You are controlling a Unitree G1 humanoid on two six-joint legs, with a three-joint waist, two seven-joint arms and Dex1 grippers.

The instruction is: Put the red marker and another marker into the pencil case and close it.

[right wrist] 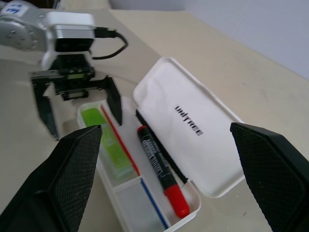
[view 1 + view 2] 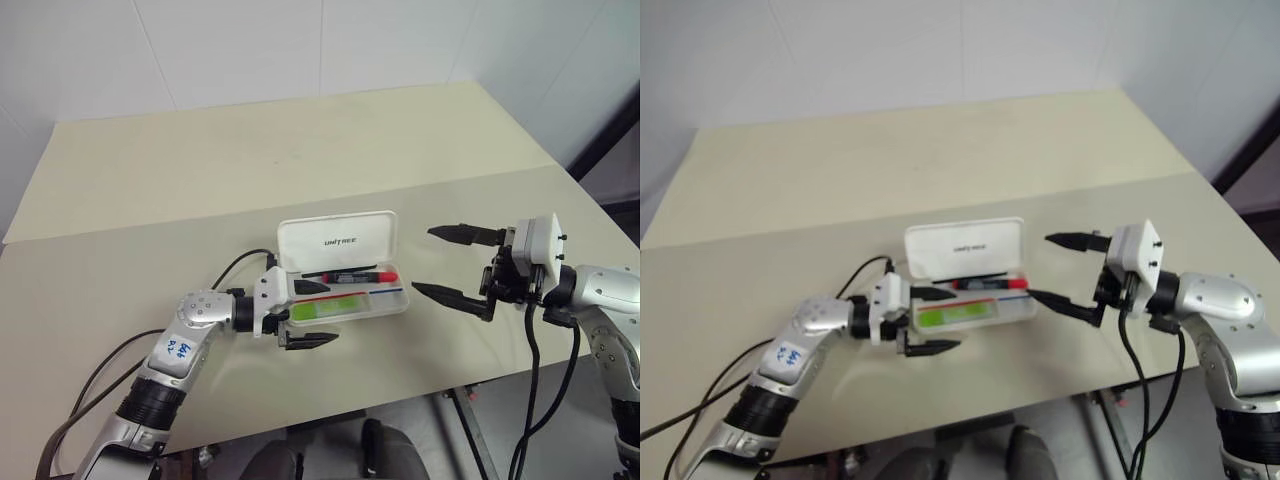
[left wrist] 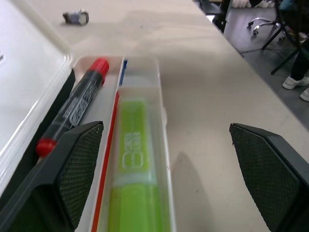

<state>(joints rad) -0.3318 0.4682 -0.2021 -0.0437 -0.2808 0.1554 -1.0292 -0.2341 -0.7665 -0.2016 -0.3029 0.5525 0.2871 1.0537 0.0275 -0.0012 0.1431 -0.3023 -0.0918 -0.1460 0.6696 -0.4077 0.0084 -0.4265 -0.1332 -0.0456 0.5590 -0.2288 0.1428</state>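
— Where are your arms?
— My left claw (image 2: 306, 313) sits low at the end of the pencil case (image 2: 340, 262), fingers spread wide, one over the tray, one outside it. My right claw (image 2: 455, 266) hovers level beside the other end, wide apart, empty.
— The markers?
— The red marker (image 2: 350, 275) and green marker (image 2: 325, 308) both lie in the tray, lid up, on the worktop (image 2: 200, 170)

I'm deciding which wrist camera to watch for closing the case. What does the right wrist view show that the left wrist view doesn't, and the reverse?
Right wrist view: the open left hand over the case's end, and the lid with its lettering.
Left wrist view: a small grey object farther along the table.
Both: the red marker and the green marker lying in separate compartments of the open pencil case.
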